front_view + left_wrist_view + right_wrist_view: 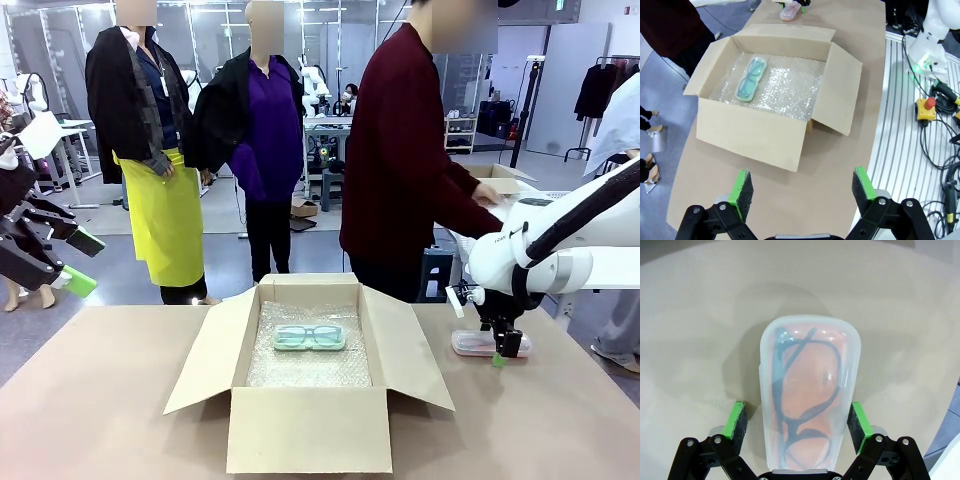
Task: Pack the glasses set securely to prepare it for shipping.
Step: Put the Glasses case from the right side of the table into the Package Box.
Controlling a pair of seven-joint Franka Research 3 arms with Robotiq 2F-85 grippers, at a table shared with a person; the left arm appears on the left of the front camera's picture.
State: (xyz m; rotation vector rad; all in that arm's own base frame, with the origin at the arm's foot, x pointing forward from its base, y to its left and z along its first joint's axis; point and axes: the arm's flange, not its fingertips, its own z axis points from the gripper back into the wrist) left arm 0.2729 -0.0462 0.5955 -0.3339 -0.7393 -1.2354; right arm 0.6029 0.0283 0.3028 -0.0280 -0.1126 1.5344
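Surface (100,400): smooth brown sheet, so a lopsided squeeze could skate the pink case (468,345) away. Box (310,430), frame centre, flaps open; right flap juts toward the carry path, likely snag. Green case (309,338) lies inside on bubble wrap (300,372). Pink case, frame right, on the surface between the spread pads of the right end effector (798,414), ungripped; glossy lid may slip. Left end effector (802,182) open, empty, frame left

The front camera looks low across the surface (110,400) toward its far side, the left wrist camera looks down from high and well back onto the same open box (752,137), and the right wrist camera sits close over the pink case (810,390) that both others show small
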